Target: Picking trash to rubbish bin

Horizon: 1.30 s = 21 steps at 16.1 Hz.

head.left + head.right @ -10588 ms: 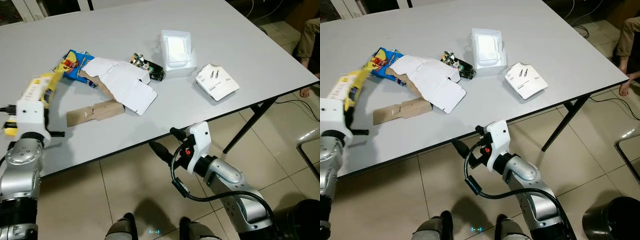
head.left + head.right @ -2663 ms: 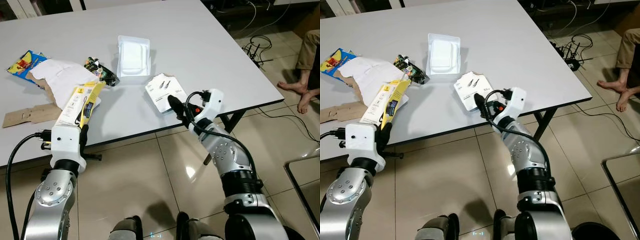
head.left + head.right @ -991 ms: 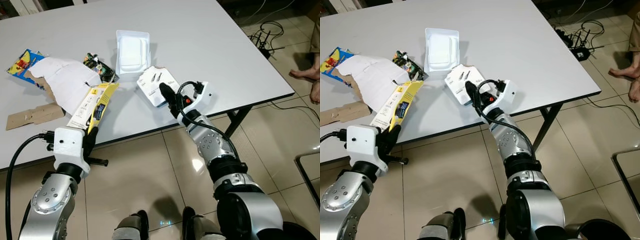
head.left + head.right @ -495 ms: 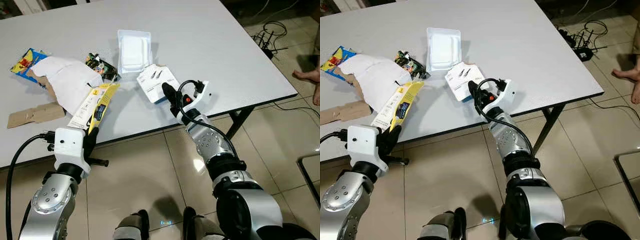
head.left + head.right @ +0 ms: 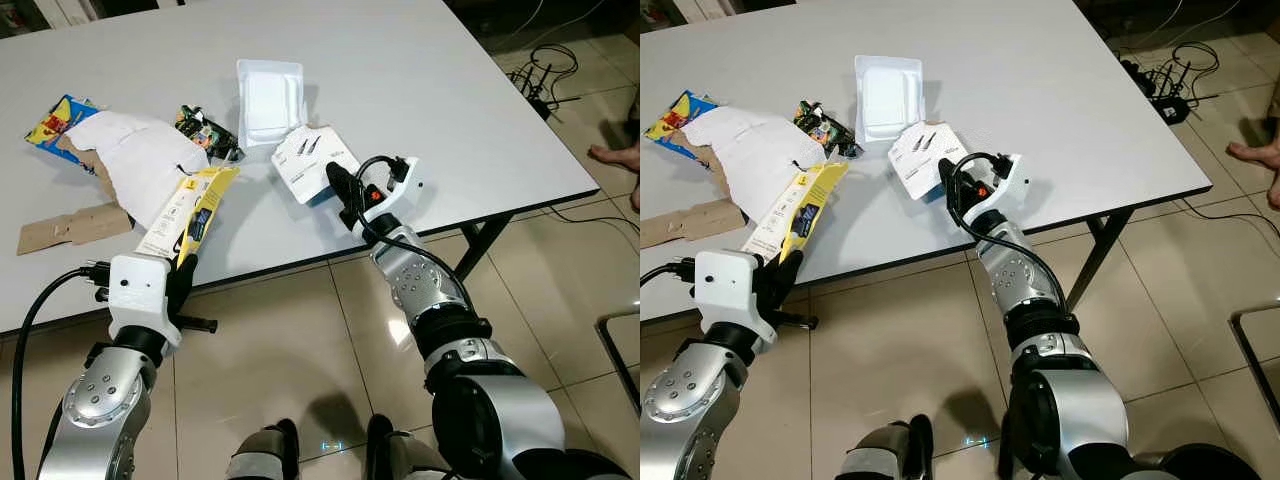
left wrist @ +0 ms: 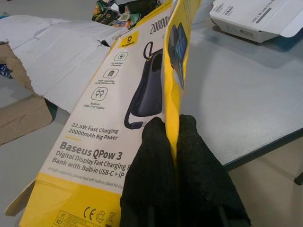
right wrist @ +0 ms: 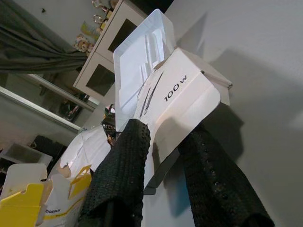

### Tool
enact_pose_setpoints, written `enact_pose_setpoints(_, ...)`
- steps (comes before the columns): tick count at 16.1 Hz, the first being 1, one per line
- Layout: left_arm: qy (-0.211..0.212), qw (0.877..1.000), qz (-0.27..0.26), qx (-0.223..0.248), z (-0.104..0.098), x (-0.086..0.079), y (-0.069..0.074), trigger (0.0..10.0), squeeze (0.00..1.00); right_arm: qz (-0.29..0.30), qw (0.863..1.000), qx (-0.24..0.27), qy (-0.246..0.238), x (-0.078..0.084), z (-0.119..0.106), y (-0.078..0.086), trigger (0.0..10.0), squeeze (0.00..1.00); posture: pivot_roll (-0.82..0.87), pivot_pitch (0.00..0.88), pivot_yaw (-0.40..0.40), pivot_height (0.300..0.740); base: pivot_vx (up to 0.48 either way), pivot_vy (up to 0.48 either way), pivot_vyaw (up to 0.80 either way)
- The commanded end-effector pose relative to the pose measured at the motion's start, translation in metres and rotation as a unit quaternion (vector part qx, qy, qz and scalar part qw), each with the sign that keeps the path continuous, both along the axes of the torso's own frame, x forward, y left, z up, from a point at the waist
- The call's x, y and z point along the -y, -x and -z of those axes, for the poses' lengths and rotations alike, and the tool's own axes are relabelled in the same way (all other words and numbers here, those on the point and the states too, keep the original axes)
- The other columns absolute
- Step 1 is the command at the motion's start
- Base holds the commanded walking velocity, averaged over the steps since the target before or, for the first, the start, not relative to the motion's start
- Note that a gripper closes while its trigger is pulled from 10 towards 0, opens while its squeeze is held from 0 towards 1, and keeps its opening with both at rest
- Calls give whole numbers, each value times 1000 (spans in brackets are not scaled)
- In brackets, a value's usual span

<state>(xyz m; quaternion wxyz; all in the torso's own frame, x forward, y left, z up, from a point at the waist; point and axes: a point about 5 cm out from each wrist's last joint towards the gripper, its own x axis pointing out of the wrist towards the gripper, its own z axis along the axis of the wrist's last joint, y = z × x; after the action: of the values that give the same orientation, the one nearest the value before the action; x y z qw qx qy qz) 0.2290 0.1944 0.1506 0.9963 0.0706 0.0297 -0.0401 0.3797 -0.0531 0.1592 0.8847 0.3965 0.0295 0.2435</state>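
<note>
My left gripper [image 5: 183, 262] is held at the table's near edge, shut on the bottom of a flattened yellow power-bank box [image 5: 190, 208] that sticks up over the table; in the left wrist view its fingers [image 6: 154, 142] pinch the yellow card [image 6: 113, 94]. My right gripper [image 5: 335, 182] reaches over the table edge with its fingers open around the near corner of a white box [image 5: 310, 158] marked 100W [image 7: 182, 94], one finger [image 7: 125, 165] over the raised lid and the other under it. Other trash lies further left on the grey table [image 5: 450, 100].
A white plastic tray [image 5: 268, 95] lies just beyond the white box. A dark crumpled wrapper [image 5: 205, 132], a torn white carton [image 5: 135, 165], brown cardboard [image 5: 70, 222] and a colourful packet [image 5: 55, 115] lie to the left. A person's foot [image 5: 615, 155] and cables [image 5: 540, 75] are at the right.
My right gripper has pushed further onto the white box, which has shifted slightly toward the tray. The left gripper keeps the yellow box still.
</note>
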Motion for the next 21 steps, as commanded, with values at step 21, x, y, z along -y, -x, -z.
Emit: enact_pose_setpoints(21,-3,993,-35,115,-17,18,-45,10000,0,107,956,187,198,10,-59,-10,0,0,4,101,8,740,0,0,0)
